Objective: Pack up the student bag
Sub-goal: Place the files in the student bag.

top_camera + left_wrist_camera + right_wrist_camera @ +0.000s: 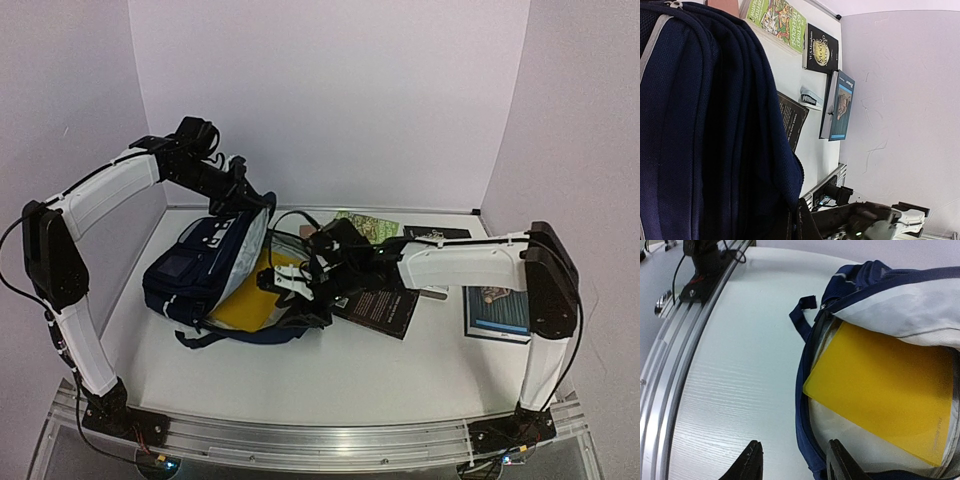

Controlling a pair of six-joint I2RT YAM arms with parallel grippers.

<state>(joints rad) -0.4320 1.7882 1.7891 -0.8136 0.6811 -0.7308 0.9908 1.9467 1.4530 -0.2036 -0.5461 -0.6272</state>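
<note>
one yellow folder (885, 390) sits in the student bag (185, 285).

The student bag (185, 275) is coloured navy blue, with a thin pale grey stripe (652, 43) along one panel and a greyish-white lining (905, 310). A plain bright yellow folder (885, 390) is seen inside it. The table (330, 370) is finished in white with a faint wood grain. A green book (777, 17) is covered in a busy cartoon pattern. A black book (821, 50) is marked with a round gold emblem and pale lettering. A blue book (842, 107) is printed with a brownish picture, and a dark book (792, 122) with pale text. The stapler (811, 96) is coloured grey-blue. The left arm (110, 190) and right arm (460, 262) are clad in white, with black joints.
</note>
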